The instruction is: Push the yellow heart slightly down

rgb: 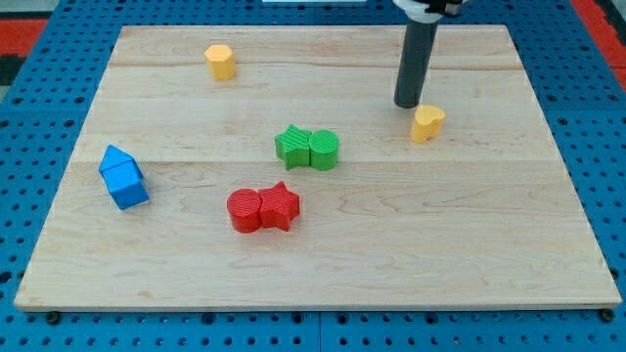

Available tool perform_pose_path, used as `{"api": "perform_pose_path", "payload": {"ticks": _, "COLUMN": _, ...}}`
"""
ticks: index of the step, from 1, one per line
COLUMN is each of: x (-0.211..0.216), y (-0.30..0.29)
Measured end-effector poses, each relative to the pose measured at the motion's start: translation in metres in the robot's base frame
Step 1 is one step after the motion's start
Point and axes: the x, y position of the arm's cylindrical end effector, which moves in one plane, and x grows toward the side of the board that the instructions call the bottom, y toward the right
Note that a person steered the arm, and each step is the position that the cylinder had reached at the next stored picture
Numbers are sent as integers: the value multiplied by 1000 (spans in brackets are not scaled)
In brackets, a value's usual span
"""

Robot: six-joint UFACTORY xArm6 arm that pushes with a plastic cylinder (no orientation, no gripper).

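The yellow heart [426, 123] lies on the wooden board at the view's upper right. My tip [407, 104] is the lower end of the dark rod and rests just above and to the left of the heart, very close to it or touching its upper left edge.
A yellow hexagon block [221, 61] sits at the top left. A green star [291, 146] and a green cylinder [324, 150] touch in the middle. A red cylinder [245, 210] and a red star [280, 205] touch below them. Two blue blocks [123, 177] lie at the left. The board's edge [313, 301] runs along the bottom.
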Motion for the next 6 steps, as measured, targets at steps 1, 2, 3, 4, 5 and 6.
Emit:
{"api": "perform_pose_path", "payload": {"ticks": 1, "x": 37, "y": 25}}
{"api": "perform_pose_path", "payload": {"ticks": 2, "x": 45, "y": 18}}
{"api": "perform_pose_path", "payload": {"ticks": 3, "x": 46, "y": 7}}
{"api": "perform_pose_path", "payload": {"ticks": 4, "x": 54, "y": -3}}
{"api": "perform_pose_path", "payload": {"ticks": 5, "x": 75, "y": 15}}
{"api": "perform_pose_path", "payload": {"ticks": 6, "x": 90, "y": 16}}
